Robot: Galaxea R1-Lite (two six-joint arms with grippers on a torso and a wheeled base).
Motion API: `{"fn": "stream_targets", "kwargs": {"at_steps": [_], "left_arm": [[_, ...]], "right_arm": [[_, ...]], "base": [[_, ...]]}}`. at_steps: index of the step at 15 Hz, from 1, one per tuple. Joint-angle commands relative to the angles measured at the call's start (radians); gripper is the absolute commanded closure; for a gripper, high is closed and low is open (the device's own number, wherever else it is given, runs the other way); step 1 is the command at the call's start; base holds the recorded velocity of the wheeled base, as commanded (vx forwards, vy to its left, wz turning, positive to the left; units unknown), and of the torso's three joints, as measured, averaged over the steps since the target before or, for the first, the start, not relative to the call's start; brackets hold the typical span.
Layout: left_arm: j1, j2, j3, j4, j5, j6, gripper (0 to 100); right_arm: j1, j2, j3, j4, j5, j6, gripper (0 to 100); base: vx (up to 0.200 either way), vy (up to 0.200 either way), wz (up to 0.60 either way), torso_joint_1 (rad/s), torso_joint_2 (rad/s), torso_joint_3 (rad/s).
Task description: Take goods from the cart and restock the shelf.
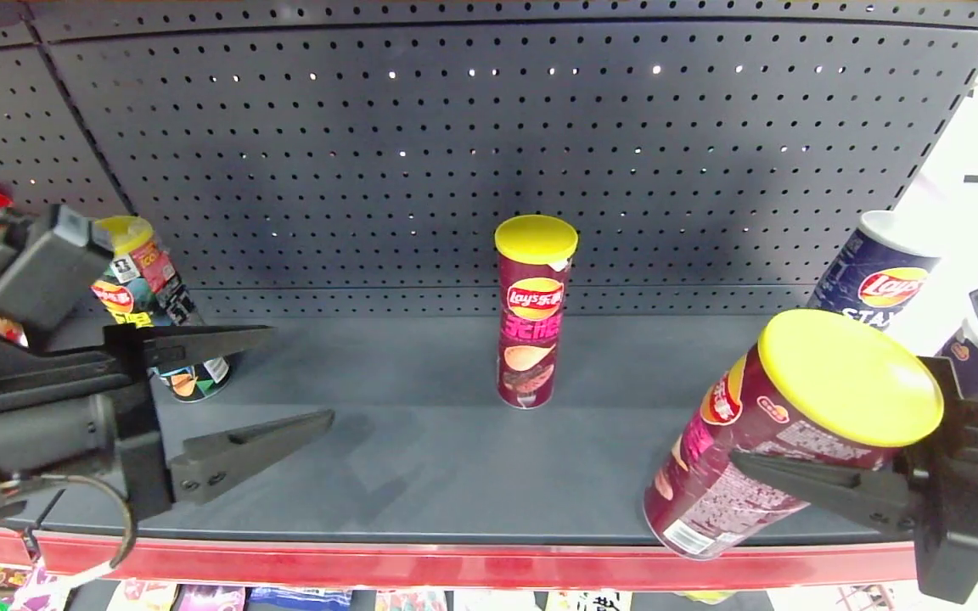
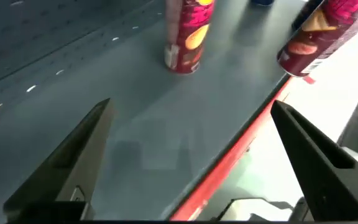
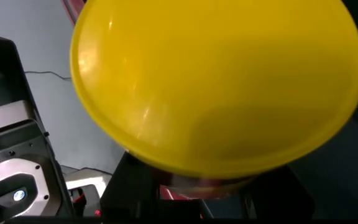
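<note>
Five cans: one held, four standing on the shelf [image 1: 455, 458].
held can [image 1: 710, 475]: maroon tube with a yellow-and-red round badge near the top and a white printed panel with barcode toward the base. Tilted, top end toward the robot's right. Base low over the front right of the shelf, at the red lip [image 1: 455, 564]; contact with the shelf not discernible.
lid [image 3: 216, 81]: yellow, round, flat, glossy. Seated on the held can, close before the right wrist camera.
right claw [image 1: 795, 441]: pinching the held can just below the lid. One finger across the near side of the tube, the other hidden behind it.
left claw [image 1: 302, 376]: spread wide, nothing between the fingers. Above the left part of the shelf, well apart from the middle can.
middle can [image 1: 534, 314]: same maroon pattern, yellow-topped, upright. Mid-shelf toward the back, apart from the others.
left-hand can [image 1: 145, 297]: yellow-topped, teal and black print, upright at the left rear. Partly behind the left claw's upper finger.
navy can [image 1: 879, 271]: dark blue, white-topped. At the right rear, lower part hidden by the held can. A second navy can at the far right, partly behind the right claw.
pegboard back [image 1: 489, 153]: dark grey perforated panel behind the shelf.
lower packs [image 1: 285, 598]: colourful packets beneath the red lip.
</note>
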Motion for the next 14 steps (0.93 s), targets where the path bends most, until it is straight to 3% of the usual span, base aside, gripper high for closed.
{"fn": "stream_targets", "kwargs": {"at_steps": [1, 2, 3, 9, 14], "left_arm": [[-0.015, 0.189, -0.045, -0.085, -0.022, 0.049, 0], [-0.015, 0.189, -0.045, -0.085, -0.022, 0.049, 0], [-0.032, 0.278, -0.099, -0.13, -0.035, 0.065, 0], [-0.115, 0.498, -0.323, -0.17, -0.05, 0.065, 0], [-0.121, 0.607, -0.427, -0.21, -0.091, 0.066, 0]], "right_arm": [[-0.006, -0.017, -0.006, 0.001, -0.007, 0.024, 100], [-0.006, -0.017, -0.006, 0.001, -0.007, 0.024, 100], [-0.006, -0.028, 0.001, 0.001, -0.019, 0.03, 100], [-0.008, -0.031, -0.003, 0.001, -0.021, 0.032, 100], [-0.008, -0.031, 0.001, 0.001, -0.024, 0.048, 100]], "base": [[0.0, 0.0, 0.0, 0.0, 0.0, 0.0], [0.0, 0.0, 0.0, 0.0, 0.0, 0.0], [0.0, 0.0, 0.0, 0.0, 0.0, 0.0], [0.0, 0.0, 0.0, 0.0, 0.0, 0.0], [0.0, 0.0, 0.0, 0.0, 0.0, 0.0]]}}
